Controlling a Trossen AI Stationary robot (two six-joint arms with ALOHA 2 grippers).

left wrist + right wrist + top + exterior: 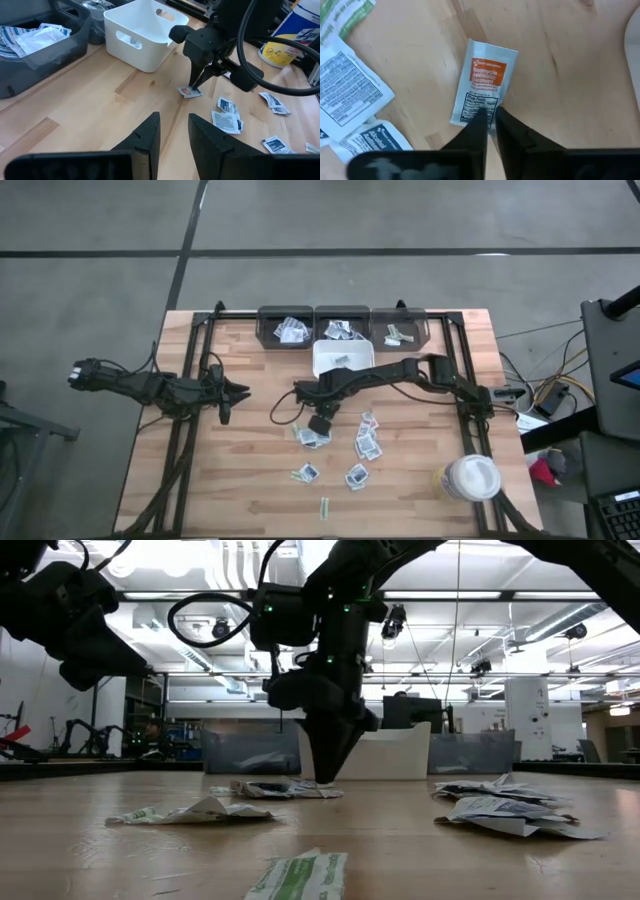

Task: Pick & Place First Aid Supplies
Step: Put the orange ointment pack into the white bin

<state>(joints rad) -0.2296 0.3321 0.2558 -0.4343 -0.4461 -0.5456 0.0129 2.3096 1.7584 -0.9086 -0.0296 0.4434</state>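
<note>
While the left gripper [172,131] waits parted over the table's left side, the right gripper [490,117] stands tip-down near the table's middle, fingers nearly together at the near edge of an orange-printed ointment packet [485,80], seemingly pinching it. Beyond sits the white tray [343,357], toward the far edge.

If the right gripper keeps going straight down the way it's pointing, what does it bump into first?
The right gripper points down at the orange-printed ointment packet lying flat on the wooden table. Its fingertips are already at the packet's edge, so the packet comes first, then probably the table beneath.
</note>
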